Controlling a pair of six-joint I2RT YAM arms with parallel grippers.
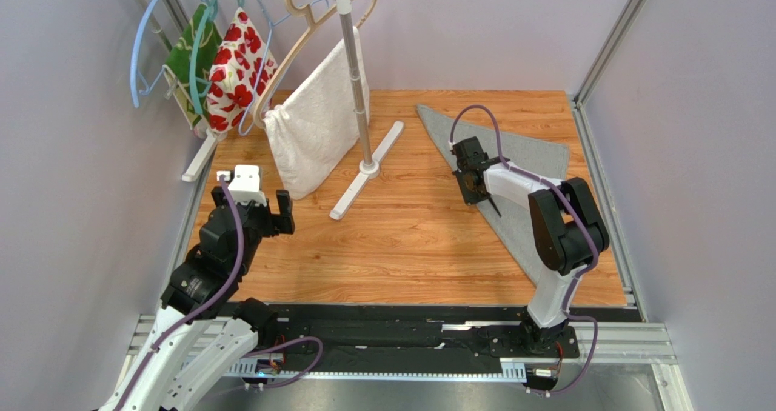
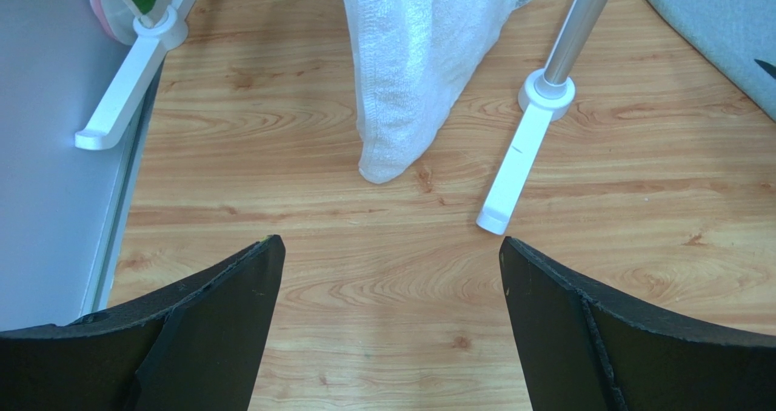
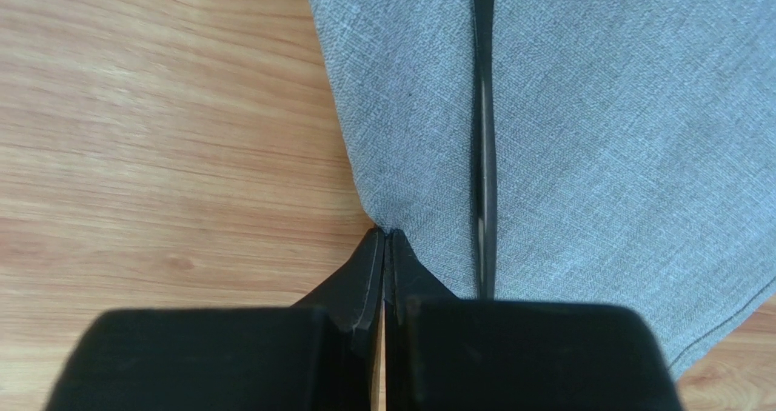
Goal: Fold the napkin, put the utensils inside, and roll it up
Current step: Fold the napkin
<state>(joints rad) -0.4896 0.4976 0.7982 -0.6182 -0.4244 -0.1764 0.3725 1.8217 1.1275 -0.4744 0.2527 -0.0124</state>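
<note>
1. Grey napkin (image 3: 592, 156) edge pinched between the fully closed tips of the right end effector (image 3: 387, 243)
2. Just beside those tips, slim dark utensil (image 3: 485, 156) lying lengthwise on the folded napkin, far right on the wooden surface (image 1: 410, 238)
3. Left end effector (image 2: 390, 247) spread wide, holding nothing, facing the white towel (image 2: 410, 56)
</note>
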